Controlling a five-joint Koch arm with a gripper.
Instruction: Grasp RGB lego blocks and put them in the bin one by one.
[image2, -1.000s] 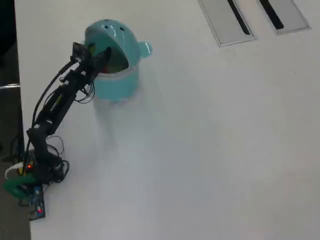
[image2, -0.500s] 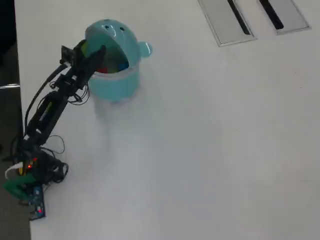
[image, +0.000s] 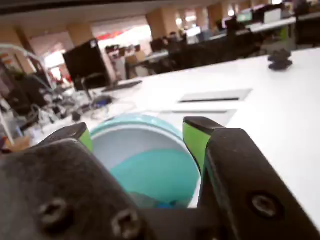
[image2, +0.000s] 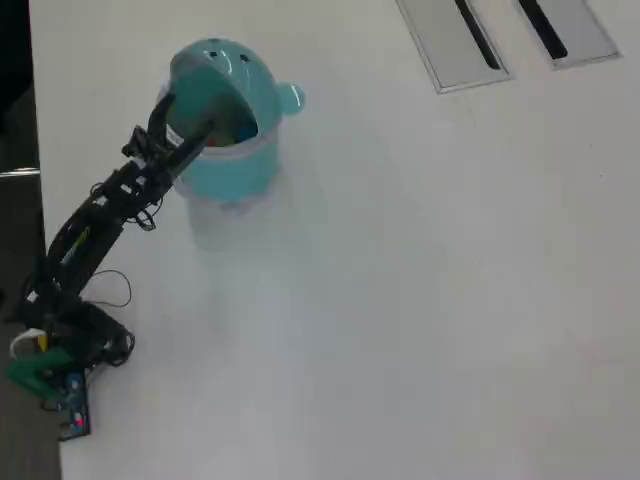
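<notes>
- The white tabletop (image2: 420, 300) carries one teal bin (image2: 235, 165), and no lego block lies loose on it in the overhead view
- One bin only: round, with a domed lid with eyes and a small ear, standing near the top left of the overhead view
- One arm only, and its gripper (image: 137, 135) hangs at the bin's open mouth with the jaws apart and nothing between them
- The step in hand is, I judge, the release over the bin; to do it well, keep the jaws wide and lift clear without touching the rim or the lid
- Blocks: small colour spots (image2: 243, 128) show inside the bin, and one blue bit in the wrist view, but I cannot count them surely
</notes>
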